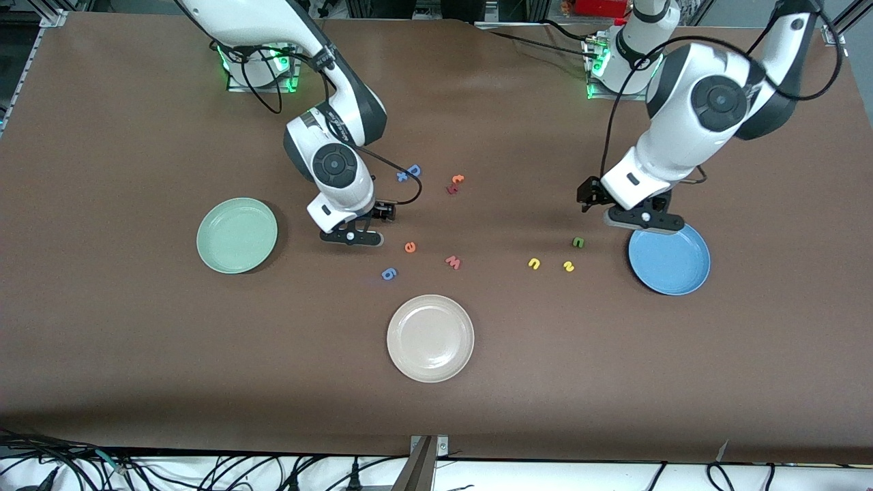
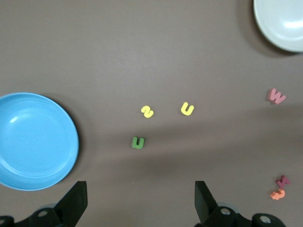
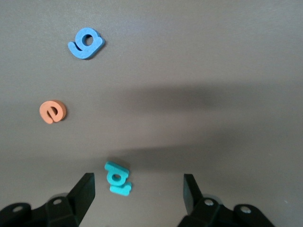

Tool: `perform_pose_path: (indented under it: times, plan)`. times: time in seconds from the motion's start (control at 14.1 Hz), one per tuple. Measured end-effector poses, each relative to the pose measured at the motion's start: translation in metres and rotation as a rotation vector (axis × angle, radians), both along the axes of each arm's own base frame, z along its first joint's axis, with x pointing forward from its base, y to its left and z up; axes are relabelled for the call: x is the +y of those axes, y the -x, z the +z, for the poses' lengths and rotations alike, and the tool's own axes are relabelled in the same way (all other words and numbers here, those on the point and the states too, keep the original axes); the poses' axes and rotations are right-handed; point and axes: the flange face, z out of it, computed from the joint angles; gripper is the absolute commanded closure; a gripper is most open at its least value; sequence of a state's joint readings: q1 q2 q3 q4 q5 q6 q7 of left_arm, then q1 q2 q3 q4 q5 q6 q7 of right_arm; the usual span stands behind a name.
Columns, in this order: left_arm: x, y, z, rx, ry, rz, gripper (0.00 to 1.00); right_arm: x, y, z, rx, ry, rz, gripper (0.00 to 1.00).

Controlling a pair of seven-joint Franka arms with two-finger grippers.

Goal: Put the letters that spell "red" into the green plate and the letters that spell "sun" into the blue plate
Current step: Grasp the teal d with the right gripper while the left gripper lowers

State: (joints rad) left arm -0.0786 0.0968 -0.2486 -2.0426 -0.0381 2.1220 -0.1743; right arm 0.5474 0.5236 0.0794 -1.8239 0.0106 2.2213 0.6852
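My right gripper (image 1: 351, 236) (image 3: 138, 184) hangs low over the table beside the orange "e" (image 1: 410, 247) (image 3: 52, 111). It is open, and the teal "d" (image 3: 115, 174) and teal "r" (image 3: 121, 189) lie touching each other between its fingers, close to one of them. The hand hides both in the front view. The green plate (image 1: 237, 235) holds nothing. My left gripper (image 1: 644, 219) (image 2: 140, 189) is open and holds nothing, over the blue plate's rim (image 1: 672, 262) (image 2: 33, 142). Beside that plate lie the green "n" (image 1: 578, 241) (image 2: 138, 142), yellow "s" (image 1: 569, 266) (image 2: 147, 111) and yellow "u" (image 1: 534, 263) (image 2: 187, 109).
A cream-white plate (image 1: 430, 337) sits nearest the front camera. A blue "g" (image 1: 389, 273) (image 3: 85, 43) and a pinkish "w" (image 1: 453, 262) (image 2: 277, 96) lie mid-table. Farther back are a blue "D" (image 1: 414, 170) and an orange "t" (image 1: 457, 179).
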Motion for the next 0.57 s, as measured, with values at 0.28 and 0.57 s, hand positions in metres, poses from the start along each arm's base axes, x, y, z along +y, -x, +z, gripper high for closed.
perform_pose_path:
  times: [0.28, 0.57]
  plan:
    - [-0.009, -0.009, -0.048, 0.026, 0.014, -0.008, 0.00, 0.007, 0.005, -0.029, -0.001, -0.005, 0.011, 0.23]
    - [-0.016, -0.019, -0.103, 0.005, 0.016, -0.024, 0.00, 0.019, 0.016, -0.054, -0.017, -0.019, 0.031, 0.25]
